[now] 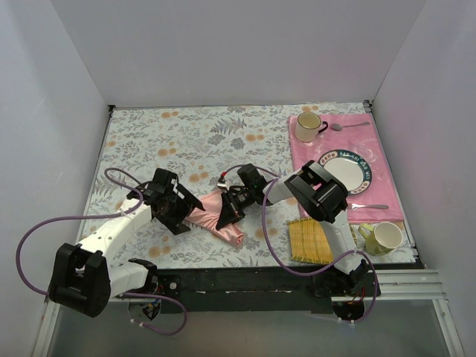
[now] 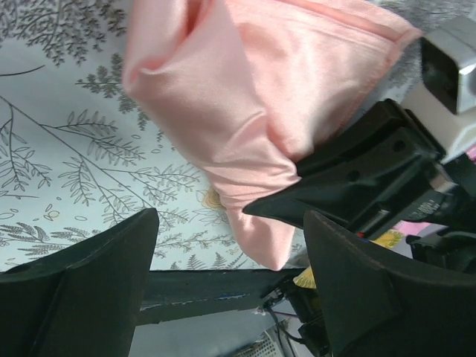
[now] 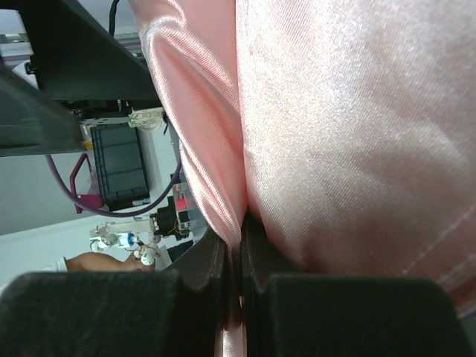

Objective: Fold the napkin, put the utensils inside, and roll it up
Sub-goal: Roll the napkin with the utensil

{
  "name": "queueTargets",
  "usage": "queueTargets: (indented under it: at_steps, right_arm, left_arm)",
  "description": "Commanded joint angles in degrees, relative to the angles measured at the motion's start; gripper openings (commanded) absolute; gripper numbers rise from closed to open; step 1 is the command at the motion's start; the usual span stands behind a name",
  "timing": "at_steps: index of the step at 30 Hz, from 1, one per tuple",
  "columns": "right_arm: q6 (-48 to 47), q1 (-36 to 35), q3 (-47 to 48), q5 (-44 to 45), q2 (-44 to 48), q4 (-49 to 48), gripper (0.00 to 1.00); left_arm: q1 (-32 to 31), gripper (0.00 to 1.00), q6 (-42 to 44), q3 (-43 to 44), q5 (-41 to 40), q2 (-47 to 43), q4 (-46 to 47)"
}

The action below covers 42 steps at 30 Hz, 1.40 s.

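Observation:
The salmon-pink satin napkin (image 1: 217,221) lies bunched into a loose roll on the floral tablecloth between my two grippers. My right gripper (image 1: 227,211) is shut on a fold of the napkin (image 3: 335,134), with the cloth pinched between the closed pads (image 3: 208,264). My left gripper (image 1: 183,213) is open at the napkin's left end. In the left wrist view its fingers (image 2: 82,290) stand wide apart, with the napkin (image 2: 245,89) just ahead of them and not gripped. The teal-handled spoon is not in view.
A deep pink placemat (image 1: 309,154) at the right holds a plate (image 1: 362,172), a cream mug (image 1: 306,126), an all-silver spoon (image 1: 348,126) and another silver utensil (image 1: 370,206). A yellow slatted mat (image 1: 310,240) and a yellow-green mug (image 1: 383,236) sit near the front right.

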<state>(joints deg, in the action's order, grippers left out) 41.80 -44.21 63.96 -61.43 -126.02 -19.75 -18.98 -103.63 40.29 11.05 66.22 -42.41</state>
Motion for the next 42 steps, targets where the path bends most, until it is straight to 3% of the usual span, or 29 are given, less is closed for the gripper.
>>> queueTargets:
  at_steps: [1, 10, 15, 18, 23, 27, 33, 37, 42]
  right_arm:
    - [-2.8, 0.4, 0.3, 2.2, -2.2, 3.6, 0.01]
    - [-3.4, 0.3, 0.0, 1.9, -2.0, 4.2, 0.01]
    - [-5.1, 0.3, -0.2, 1.8, -1.7, 5.5, 0.01]
    - [-6.5, 0.3, -0.3, 2.1, -1.3, 6.7, 0.01]
    - [-10.5, 0.4, 0.5, 3.4, -0.3, 11.8, 0.01]
    - [-16.6, 0.3, 3.3, 5.5, 0.2, 19.6, 0.02]
    - [-27.5, 0.3, 10.8, 10.8, 1.7, 33.6, 0.15]
    - [-34.8, 0.1, 16.4, 15.8, 3.5, 44.8, 0.27]
    - [-43.3, -0.5, 22.1, 23.7, 7.4, 52.0, 0.46]
  left_arm:
    - [-0.3, 0.79, -3.4, -3.8, -1.9, -1.0, 4.5]
    - [-0.2, 0.80, -2.5, -7.9, -7.0, 0.1, 15.6]
    - [-0.3, 0.74, -2.7, -9.3, -8.4, 3.5, 17.6]
    - [-0.3, 0.68, -2.7, -9.1, -9.1, 3.1, 19.0]
    - [-0.3, 0.36, -2.1, -7.7, -10.3, 3.9, 16.3]
    - [-0.3, 0.23, -0.6, -5.4, -10.0, 6.5, 12.5]
    - [-0.2, 0.08, 4.5, 1.3, -8.9, 12.1, 6.5]
    - [-0.2, 0.05, 10.5, 5.8, -6.8, 18.4, 2.1]
    - [-0.3, 0.00, 13.8, 8.1, -5.1, 23.5, -0.7]
